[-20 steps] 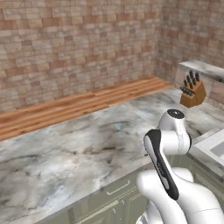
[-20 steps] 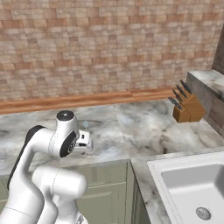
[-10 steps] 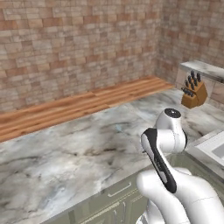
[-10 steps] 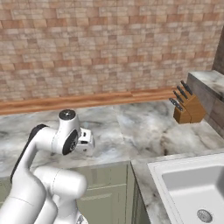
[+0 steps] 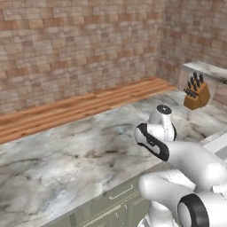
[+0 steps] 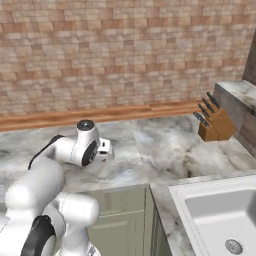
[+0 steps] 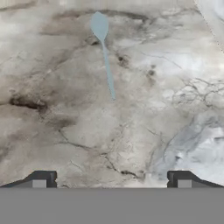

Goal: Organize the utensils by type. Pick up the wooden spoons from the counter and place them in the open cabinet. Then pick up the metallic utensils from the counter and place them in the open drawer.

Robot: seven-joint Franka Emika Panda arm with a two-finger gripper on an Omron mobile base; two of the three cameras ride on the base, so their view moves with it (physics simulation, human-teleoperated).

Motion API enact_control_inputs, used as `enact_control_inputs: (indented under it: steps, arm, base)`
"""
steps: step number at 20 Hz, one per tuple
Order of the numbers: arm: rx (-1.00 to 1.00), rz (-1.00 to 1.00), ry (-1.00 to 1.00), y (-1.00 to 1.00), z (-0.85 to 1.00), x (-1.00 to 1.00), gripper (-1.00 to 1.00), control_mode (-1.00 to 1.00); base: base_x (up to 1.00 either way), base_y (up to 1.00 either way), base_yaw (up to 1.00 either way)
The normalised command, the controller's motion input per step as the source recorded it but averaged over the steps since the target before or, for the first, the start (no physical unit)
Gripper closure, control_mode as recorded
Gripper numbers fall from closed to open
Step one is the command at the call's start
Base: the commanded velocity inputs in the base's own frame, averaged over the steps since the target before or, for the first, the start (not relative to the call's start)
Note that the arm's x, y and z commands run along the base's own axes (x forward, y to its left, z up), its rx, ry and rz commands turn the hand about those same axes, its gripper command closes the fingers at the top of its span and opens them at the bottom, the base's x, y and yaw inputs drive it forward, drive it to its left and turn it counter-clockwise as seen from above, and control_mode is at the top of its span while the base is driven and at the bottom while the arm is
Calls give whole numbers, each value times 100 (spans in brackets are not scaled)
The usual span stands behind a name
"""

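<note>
Hovering over the marble counter [image 7: 65, 131], the gripper [image 7: 111, 179] has its jaws spread wide and holds nothing. A thin grey metal spoon [image 7: 104, 52] lies flat ahead, bowl pointing away. Likely the approach step; next, descend and straddle its slim handle.

One metal spoon, one knife block, one sink on my marble counter.

Looking down my hand, I count a single thin grey-blue spoon [image 7: 103, 48] lying flat on the counter [image 7: 131, 131], and my own two dark finger tips [image 7: 43, 179] at the bottom edge. From my base I count one wooden knife block [image 6: 215, 125] holding several dark-handled knives, too small to number exactly, and one white sink [image 6: 220, 215].
</note>
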Motion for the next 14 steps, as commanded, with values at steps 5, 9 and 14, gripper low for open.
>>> enact_control_inputs:
  steps: [5, 9, 14]
  arm:
    - [0, 0, 8, 14, 0, 94, -100, -100]
    - [0, 0, 2, 25, 0, 65, -100, -100]
    - [0, 0, 7, 21, -11, 60, -100, -100]
  base:
    - [0, 0, 0]
    - [0, 0, 0]
    - [0, 0, 0]
